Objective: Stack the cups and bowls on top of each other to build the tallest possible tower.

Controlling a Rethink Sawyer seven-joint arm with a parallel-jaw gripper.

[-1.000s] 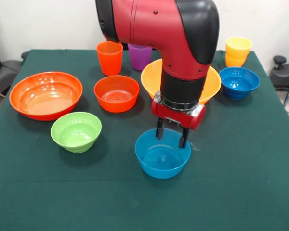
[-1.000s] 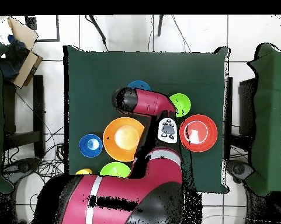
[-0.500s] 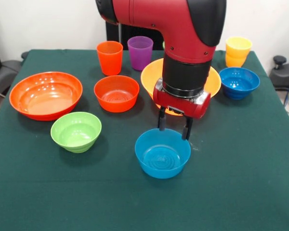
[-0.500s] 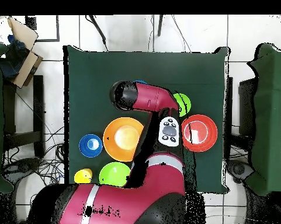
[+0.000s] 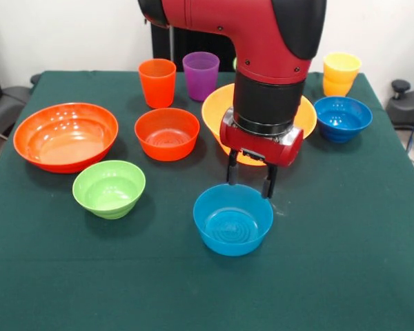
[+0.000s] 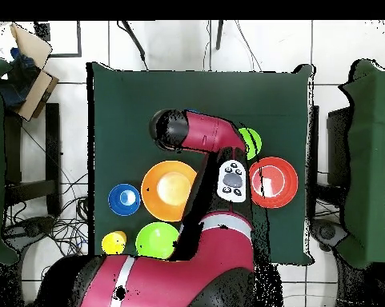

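Note:
My gripper hangs open and empty just above the far rim of the light blue bowl. A light green bowl stands left of it. Behind are a medium red-orange bowl, a large red-orange bowl and a large yellow-orange bowl, half hidden by the arm. The dark blue bowl and two nested yellow cups stand at the right. The orange-red cup and purple cup are at the back. Only the yellow cups are stacked; each other piece stands alone. In the overhead view the arm hides the gripper.
The overhead view shows a second light green bowl near the robot's base, beside the yellow-orange bowl. The green cloth runs to the table's edges. Other green-covered tables stand at both sides, and a cardboard box lies off the table.
The gripper has risen a little from the light blue bowl's rim and shifted slightly right in the front view. It stayed open. The bowls and cups have not moved.

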